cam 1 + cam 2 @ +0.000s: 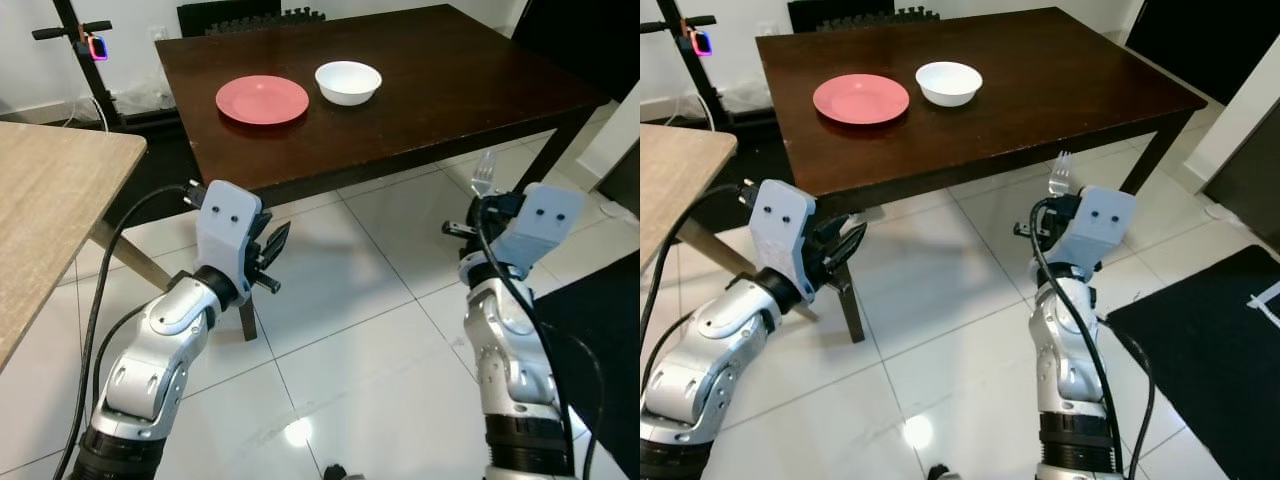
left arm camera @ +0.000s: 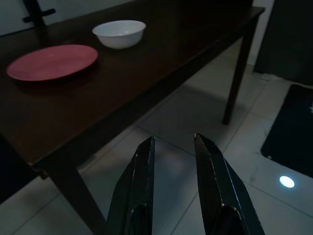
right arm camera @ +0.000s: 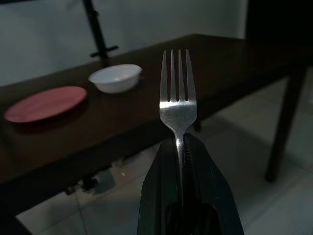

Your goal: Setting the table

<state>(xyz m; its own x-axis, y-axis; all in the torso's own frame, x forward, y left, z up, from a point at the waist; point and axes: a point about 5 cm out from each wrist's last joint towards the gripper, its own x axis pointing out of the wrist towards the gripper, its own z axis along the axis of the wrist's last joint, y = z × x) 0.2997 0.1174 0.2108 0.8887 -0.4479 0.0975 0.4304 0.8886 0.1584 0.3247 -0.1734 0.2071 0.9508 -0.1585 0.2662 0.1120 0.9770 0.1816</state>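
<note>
A dark wooden table stands ahead of me with a red plate and a white bowl side by side on its left half. My right gripper is shut on a silver fork, held level with its tines forward, below the table's near edge and to the right. My left gripper is open and empty, raised in front of the table's near left corner, below the plate. Seen from the right wrist, the red plate and the white bowl lie beyond the fork.
A light wooden table juts in at the left. A black stand rises behind it by the wall. A dark rug lies on the white tiled floor at the right. The dark table's right half is bare.
</note>
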